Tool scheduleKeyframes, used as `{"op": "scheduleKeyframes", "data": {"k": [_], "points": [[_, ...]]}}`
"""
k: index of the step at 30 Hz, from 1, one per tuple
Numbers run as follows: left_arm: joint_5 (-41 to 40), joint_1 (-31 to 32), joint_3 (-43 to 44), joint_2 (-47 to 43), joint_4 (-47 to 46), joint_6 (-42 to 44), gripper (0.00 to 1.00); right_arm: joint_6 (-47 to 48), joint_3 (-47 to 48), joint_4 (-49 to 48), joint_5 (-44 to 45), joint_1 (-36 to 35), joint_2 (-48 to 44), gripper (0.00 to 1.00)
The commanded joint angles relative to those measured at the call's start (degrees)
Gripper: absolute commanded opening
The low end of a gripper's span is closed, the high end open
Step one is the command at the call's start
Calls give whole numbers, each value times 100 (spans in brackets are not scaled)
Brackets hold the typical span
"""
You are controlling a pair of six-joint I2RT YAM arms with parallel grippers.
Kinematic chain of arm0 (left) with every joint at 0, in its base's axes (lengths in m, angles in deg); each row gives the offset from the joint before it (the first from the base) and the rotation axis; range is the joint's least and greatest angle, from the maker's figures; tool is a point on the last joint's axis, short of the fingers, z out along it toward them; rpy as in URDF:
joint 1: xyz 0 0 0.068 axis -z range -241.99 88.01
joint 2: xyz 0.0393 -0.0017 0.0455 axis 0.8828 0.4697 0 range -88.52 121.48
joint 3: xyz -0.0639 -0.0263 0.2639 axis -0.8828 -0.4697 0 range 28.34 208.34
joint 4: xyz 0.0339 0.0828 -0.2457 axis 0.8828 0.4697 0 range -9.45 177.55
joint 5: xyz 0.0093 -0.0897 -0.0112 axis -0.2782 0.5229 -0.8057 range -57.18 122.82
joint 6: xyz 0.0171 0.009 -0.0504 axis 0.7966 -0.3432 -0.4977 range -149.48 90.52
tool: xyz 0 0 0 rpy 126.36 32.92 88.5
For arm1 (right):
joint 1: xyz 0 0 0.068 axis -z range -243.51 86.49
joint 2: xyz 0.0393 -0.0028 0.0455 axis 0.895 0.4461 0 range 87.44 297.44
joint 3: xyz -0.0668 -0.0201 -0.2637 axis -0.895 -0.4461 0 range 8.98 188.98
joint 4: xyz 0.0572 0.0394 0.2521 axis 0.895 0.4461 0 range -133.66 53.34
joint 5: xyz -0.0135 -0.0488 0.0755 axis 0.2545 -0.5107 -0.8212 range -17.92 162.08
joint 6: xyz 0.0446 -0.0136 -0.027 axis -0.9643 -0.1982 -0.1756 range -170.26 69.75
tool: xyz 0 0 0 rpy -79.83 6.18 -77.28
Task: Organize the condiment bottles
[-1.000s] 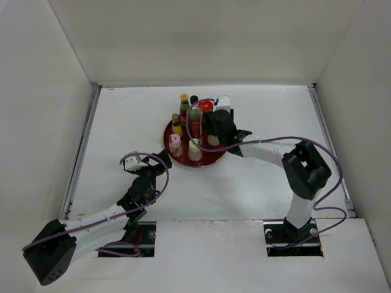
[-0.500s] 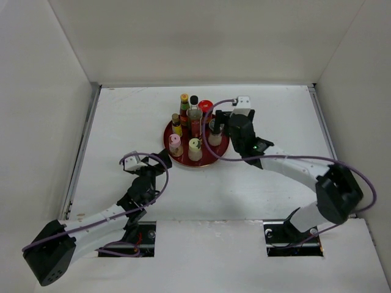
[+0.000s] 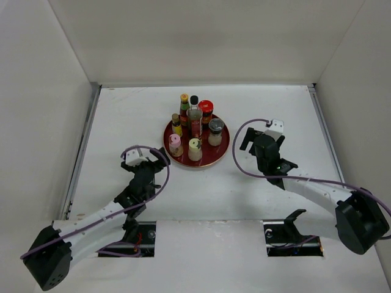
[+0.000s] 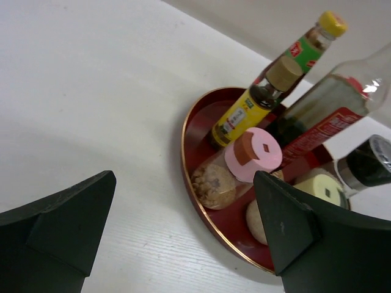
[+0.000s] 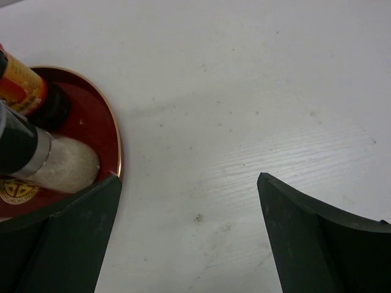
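Observation:
Seven condiment bottles stand on the round red tray (image 3: 225,148): green-yellow-capped red sauce (image 3: 184,102), tall clear black-capped bottle (image 3: 194,116), red-lidded jar (image 3: 206,110), grey-topped cream shaker (image 3: 215,130), yellow bottle (image 3: 176,124), pink-capped bottle (image 3: 175,144), small cream bottle (image 3: 195,149). My left gripper (image 3: 160,160) is open and empty, just left of the tray. In the left wrist view it (image 4: 184,183) faces the pink-capped bottle (image 4: 250,155) and yellow bottle (image 4: 238,119). My right gripper (image 3: 252,141) is open and empty, right of the tray. In its wrist view it (image 5: 189,180) is over bare table, the shaker (image 5: 58,165) at left.
White walls enclose the table on three sides. A metal rail (image 3: 82,146) runs along the left edge and another along the right edge (image 3: 327,143). Purple cables loop over both arms. The tray rim (image 5: 116,146) lies beside my right gripper's left finger.
My right gripper has let go of the grey-topped shaker on the tray and drawn back to the right and nearer. My left gripper has shifted slightly.

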Motion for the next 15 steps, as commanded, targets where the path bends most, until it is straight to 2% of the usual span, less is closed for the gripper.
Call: {"op": "scheduleKeyframes", "data": {"k": [1, 6, 15], "points": [[-299, -75, 774, -114, 1475, -122, 100, -562, -104, -121, -8, -11, -200, 100], [-124, -251, 1654, -229, 2875, -395, 100, -1187, -131, -51, 45, 111, -34, 100], [684, -93, 2866, 262, 3719, -554, 100, -1601, -174, -323, 124, 15, 353, 100]]}}
